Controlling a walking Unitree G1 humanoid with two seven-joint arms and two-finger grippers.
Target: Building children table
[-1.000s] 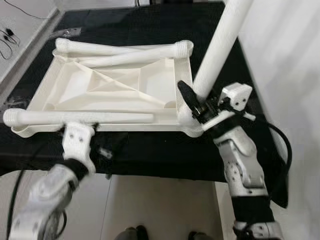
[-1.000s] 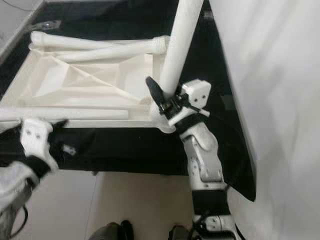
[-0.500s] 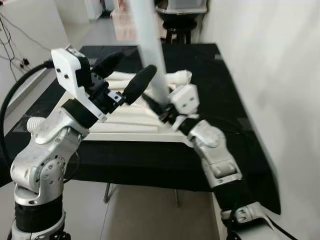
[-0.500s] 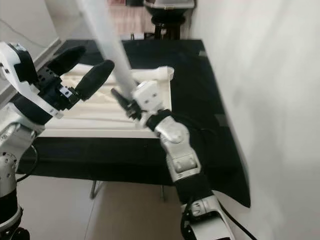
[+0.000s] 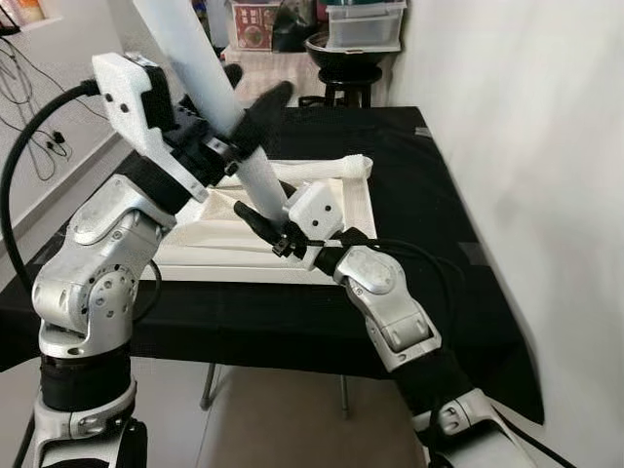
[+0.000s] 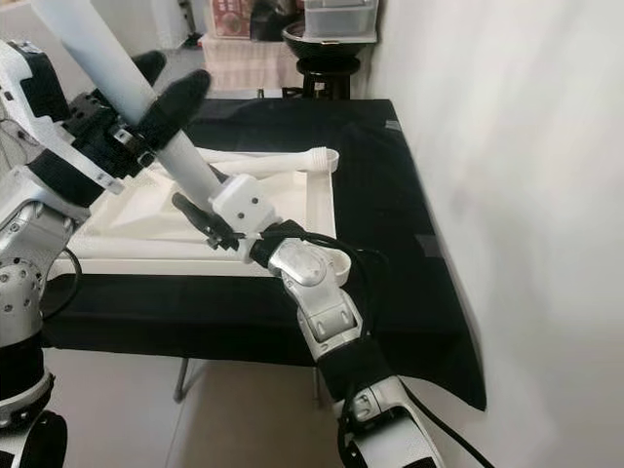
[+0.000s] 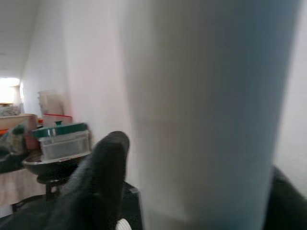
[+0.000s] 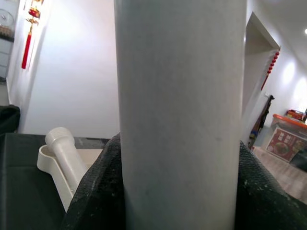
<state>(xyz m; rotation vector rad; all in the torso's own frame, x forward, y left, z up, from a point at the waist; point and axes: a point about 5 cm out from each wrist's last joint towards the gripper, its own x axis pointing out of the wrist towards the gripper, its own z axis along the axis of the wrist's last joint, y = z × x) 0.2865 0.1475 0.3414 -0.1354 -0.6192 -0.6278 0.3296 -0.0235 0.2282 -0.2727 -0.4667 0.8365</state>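
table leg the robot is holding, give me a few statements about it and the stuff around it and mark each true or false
1. Both grippers grip the white table leg. True: the left gripper holds it higher up, the right gripper near its lower end.
2. The leg lies flat on the black table. False: it is raised and tilted.
3. The white tabletop lies on the black table. True.
4. Another leg rests along the tabletop's far edge. True.
5. The right gripper is open and away from the leg. False: it is shut on it.
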